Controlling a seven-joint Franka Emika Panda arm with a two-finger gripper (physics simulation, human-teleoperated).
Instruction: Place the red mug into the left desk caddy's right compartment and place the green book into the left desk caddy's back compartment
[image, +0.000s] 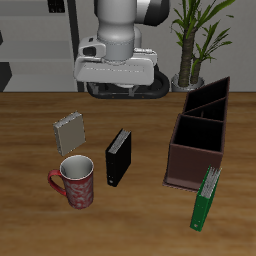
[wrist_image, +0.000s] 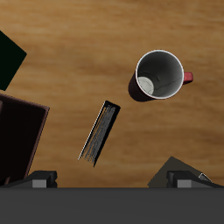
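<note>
Hovering high above the table (image: 30, 120), hand (wrist_image: 112, 181) empty.

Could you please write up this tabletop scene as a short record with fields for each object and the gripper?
red mug: upright on the table near the front edge, not in the caddy
green book: standing upright just in front of the caddy's front end
left desk caddy: compartments look empty
black book: standing upright beside the mug
grey book: standing farther back than the mug
gripper: high above the table, holding nothing; opening hard to judge
plant: behind the caddy
</note>
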